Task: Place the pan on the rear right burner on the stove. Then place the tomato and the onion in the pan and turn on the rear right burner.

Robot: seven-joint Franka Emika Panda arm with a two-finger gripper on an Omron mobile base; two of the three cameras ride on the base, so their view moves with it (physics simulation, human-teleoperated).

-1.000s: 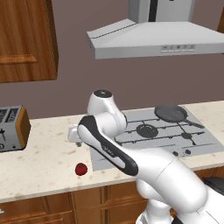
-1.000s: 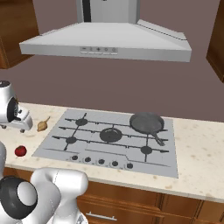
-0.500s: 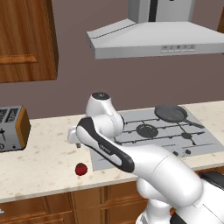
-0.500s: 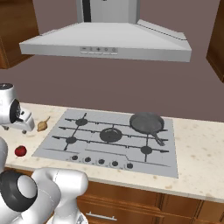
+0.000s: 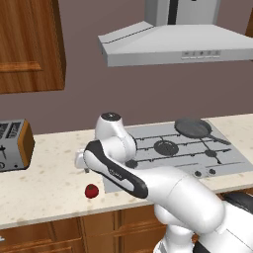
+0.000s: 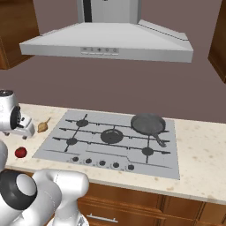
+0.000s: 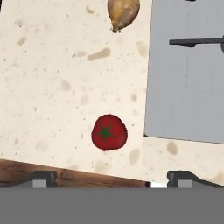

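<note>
Wide-open gripper [image 7: 111, 177] above a glossy round tomato [image 7: 109, 132] on speckled stone counter [image 7: 52, 87]; tan onion [image 7: 123, 13] beside matte steel stove [image 7: 183, 96].

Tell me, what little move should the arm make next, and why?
Probably lower the open pincer straight down over the tomato and close on it. The pan already sits on the rear right burner, while the tomato and the onion both lie on the counter beside the stove. The tomato lies just ahead of the two pincer tips.
</note>
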